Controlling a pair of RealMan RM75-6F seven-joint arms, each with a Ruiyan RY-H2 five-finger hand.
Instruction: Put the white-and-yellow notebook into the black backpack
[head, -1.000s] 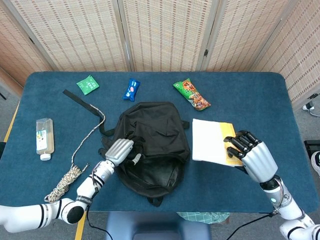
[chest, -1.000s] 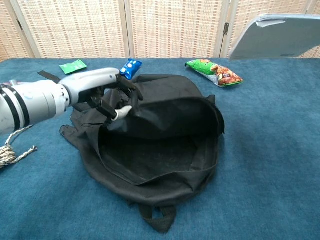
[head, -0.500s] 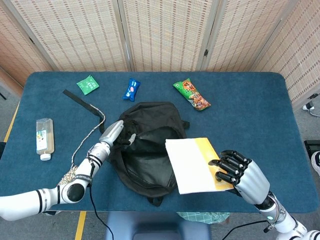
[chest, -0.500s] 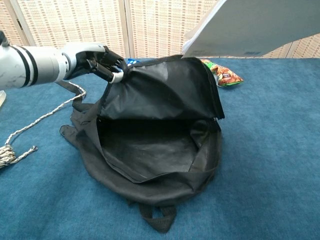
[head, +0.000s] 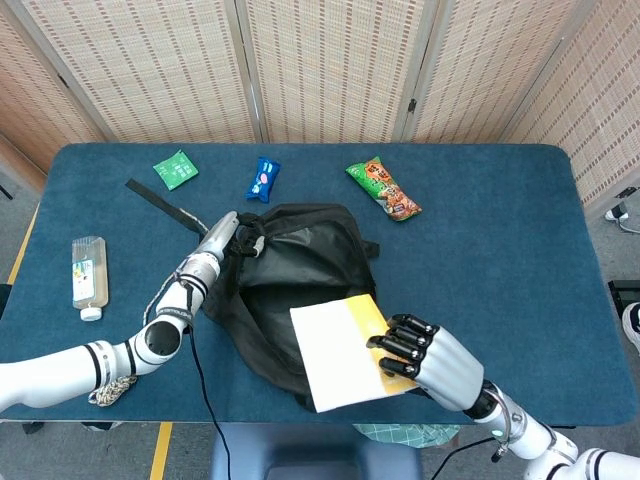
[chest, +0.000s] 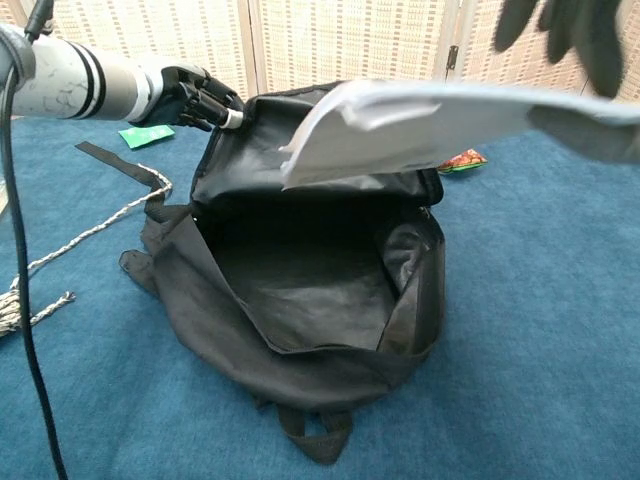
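Item: white-and-yellow notebook (head: 345, 348), grasped by right hand (head: 425, 360), now shifted over black backpack (chest: 310, 300) mouth. Left hand (chest: 195, 100) has lifted flap higher, pinching it; insertion imminent.

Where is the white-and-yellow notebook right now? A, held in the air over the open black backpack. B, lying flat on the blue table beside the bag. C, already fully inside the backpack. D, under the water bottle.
A: the right robot hand holds the white-and-yellow notebook above the open mouth of the black fabric backpack, not yet inside it.
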